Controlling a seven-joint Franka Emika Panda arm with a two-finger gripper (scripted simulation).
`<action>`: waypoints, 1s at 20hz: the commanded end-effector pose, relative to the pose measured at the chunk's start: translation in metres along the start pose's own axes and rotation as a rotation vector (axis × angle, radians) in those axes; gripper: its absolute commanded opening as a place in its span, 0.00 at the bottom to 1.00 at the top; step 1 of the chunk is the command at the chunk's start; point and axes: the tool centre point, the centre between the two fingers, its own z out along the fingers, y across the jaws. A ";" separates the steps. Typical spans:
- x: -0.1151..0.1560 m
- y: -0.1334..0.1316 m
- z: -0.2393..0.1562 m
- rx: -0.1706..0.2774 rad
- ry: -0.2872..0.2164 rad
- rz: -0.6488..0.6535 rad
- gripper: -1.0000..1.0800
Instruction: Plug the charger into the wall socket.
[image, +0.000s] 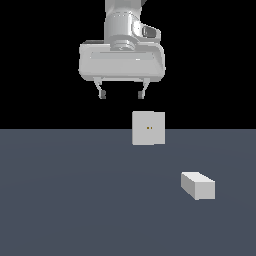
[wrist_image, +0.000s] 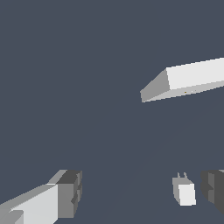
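1 gripper hangs high w/ jaws wide, holding nothing. Charger lies on the floor, nearer and right in the exterior view (long axis diagonal); socket stands farther back.

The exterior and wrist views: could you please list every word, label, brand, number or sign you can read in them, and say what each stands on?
None: no readable text appears in either view.
The wall socket shows only two tiny dark/yellowish holes at its face centre, not writing.
The charger is plain white-grey, with no label.
The gripper and the arm above it carry no visible brand or number.
The floor is unmarked.
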 end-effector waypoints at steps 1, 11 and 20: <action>0.000 0.000 0.000 0.000 0.000 0.000 0.96; -0.013 0.012 0.010 -0.002 0.011 -0.008 0.96; -0.048 0.045 0.040 -0.007 0.041 -0.030 0.96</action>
